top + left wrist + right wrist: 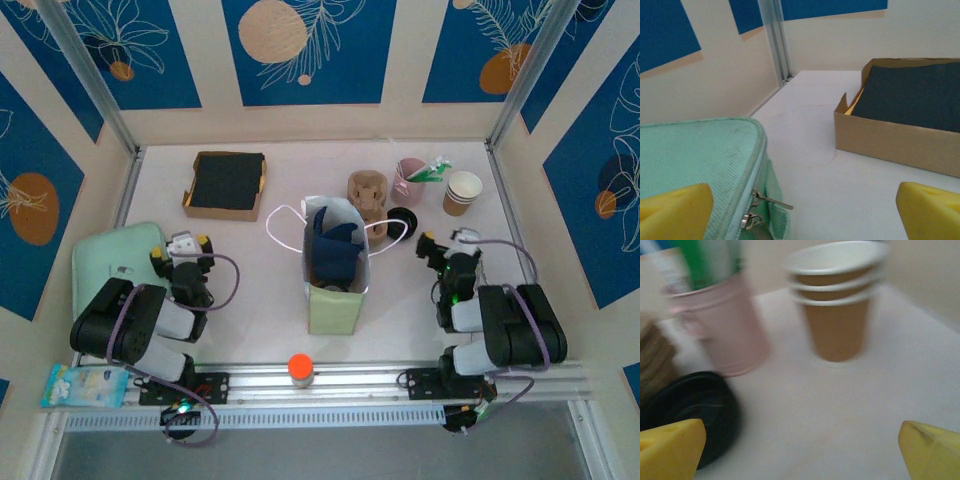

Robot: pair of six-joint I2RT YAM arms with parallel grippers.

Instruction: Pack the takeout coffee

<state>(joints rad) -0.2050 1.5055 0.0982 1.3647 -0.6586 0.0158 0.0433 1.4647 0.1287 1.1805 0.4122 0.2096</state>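
A pale green paper bag (334,270) with white handles stands upright at the table's middle, holding a dark blue item. Behind it sit brown cup carriers (367,191), a black lid (402,217) (685,415), a pink cup with packets (410,180) (722,325) and a stack of brown paper cups (462,192) (837,305). My right gripper (443,248) (802,452) is open, low over bare table just short of the lid and cups. My left gripper (182,252) (805,212) is open beside a mint zip pouch (115,265) (695,160), nothing between its fingers.
A brown cardboard box with a dark insert (226,184) (905,115) lies at the back left. An orange-capped bottle (300,370) stands at the front rail. A blue packet (85,385) lies at the front left corner. Panel walls enclose the table.
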